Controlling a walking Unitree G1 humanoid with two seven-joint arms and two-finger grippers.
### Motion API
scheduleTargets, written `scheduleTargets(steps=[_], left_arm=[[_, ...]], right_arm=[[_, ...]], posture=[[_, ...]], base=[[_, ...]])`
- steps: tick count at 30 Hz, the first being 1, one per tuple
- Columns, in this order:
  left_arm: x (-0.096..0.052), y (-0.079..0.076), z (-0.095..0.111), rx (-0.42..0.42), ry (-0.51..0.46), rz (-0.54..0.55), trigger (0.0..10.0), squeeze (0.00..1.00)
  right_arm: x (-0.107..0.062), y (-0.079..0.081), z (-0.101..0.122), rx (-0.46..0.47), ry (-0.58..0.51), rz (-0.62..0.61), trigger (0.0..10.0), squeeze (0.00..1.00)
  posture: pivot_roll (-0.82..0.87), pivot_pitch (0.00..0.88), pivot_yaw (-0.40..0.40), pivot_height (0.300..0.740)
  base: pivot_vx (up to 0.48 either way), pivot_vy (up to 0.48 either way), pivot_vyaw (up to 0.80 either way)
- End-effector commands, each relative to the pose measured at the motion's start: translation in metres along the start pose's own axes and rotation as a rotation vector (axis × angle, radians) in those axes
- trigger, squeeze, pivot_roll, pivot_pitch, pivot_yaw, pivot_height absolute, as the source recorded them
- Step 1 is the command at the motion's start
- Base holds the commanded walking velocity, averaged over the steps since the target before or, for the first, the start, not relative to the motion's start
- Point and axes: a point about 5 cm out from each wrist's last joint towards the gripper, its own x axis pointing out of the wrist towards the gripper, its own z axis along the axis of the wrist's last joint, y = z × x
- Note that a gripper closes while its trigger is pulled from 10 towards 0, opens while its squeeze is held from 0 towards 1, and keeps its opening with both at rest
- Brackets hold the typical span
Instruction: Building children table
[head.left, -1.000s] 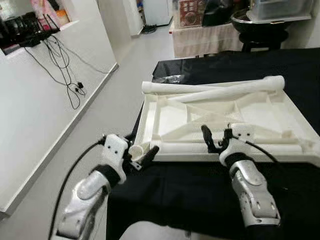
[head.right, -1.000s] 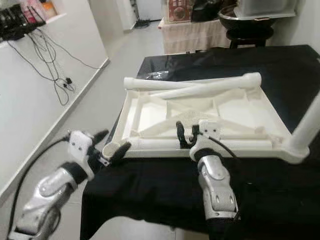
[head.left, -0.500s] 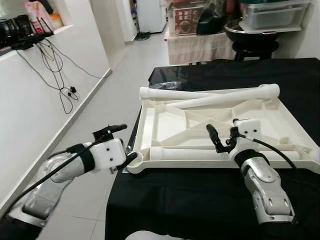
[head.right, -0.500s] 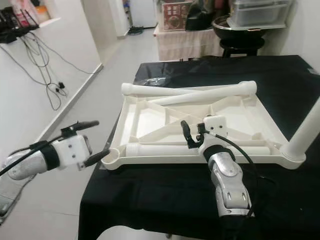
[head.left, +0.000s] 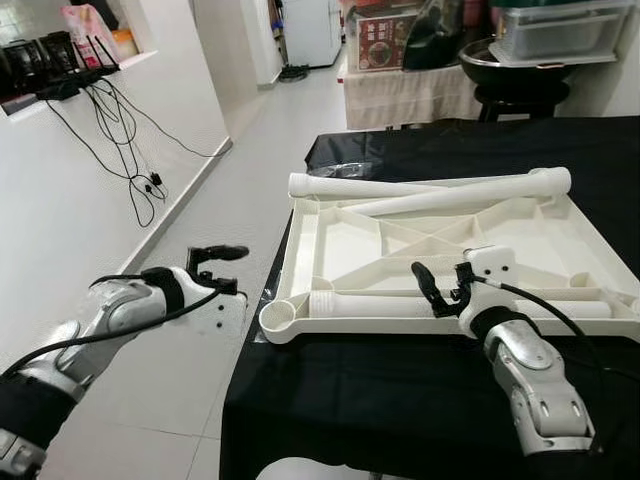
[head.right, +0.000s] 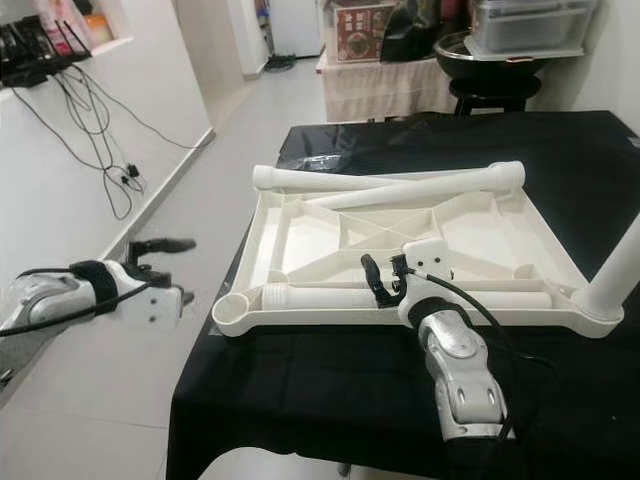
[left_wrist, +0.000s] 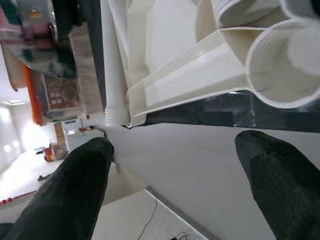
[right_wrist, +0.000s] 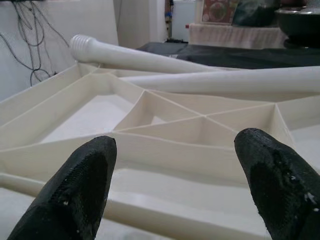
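both grippers, left gripper (head.left: 228, 270) and right gripper (head.left: 436, 288), gape empty near ribbed white plastic tabletop (head.left: 350, 235).

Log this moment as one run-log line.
left claw: open, off table's edge | right claw: open, over tabletop | legs: one upright in corner, three loose

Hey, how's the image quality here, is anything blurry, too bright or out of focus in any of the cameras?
Left and right eye views: evenly lit; the white tabletop and black cloth stay sharp, but the left gripper is slightly smeared. Left wrist view: fingertips soft and out of focus, background glare at the edge. Right wrist view: fingertips blurred, the tabletop's ribs clear.
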Motion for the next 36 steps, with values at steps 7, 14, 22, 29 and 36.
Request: scheduleTargets(steps=[7, 14, 22, 29, 36], left_arm=[[0.017, -0.002, -0.014, -0.011, 0.01, 0.051, 10.0, 0.0], [0.03, -0.002, -0.014, -0.017, -0.021, 0.053, 10.0, 0.0], [0.043, 0.001, -0.007, -0.026, -0.1, 0.051, 10.0, 0.0], [0.054, 0.017, 0.01, -0.069, -0.246, 0.066, 10.0, 0.0], [0.059, 0.021, 0.018, -0.068, -0.306, 0.034, 10.0, 0.0]], right_arm=[[-0.005, 0.004, 0.0, 0.001, 0.028, 0.013, 10.0, 0.0], [-0.014, 0.0, 0.001, -0.004, 0.044, 0.006, 10.0, 0.0], [-0.02, -0.003, 0.006, -0.008, 0.053, 0.003, 10.0, 0.0], [-0.027, -0.009, 0.014, -0.014, 0.059, -0.001, 10.0, 0.0], [-0.028, -0.01, 0.018, -0.015, 0.062, -0.003, 10.0, 0.0]], posture=[[-0.07, 0.117, 0.101, 0.74], [-0.09, 0.161, 0.1, 0.74], [-0.11, 0.204, 0.096, 0.74], [-0.13, 0.254, 0.094, 0.74], [-0.13, 0.259, 0.095, 0.74]], base=[[0.0, 0.0, 0.0], [0.0, 0.0, 0.0], [0.0, 0.0, 0.0], [0.0, 0.0, 0.0], [0.0, 0.0, 0.0]])
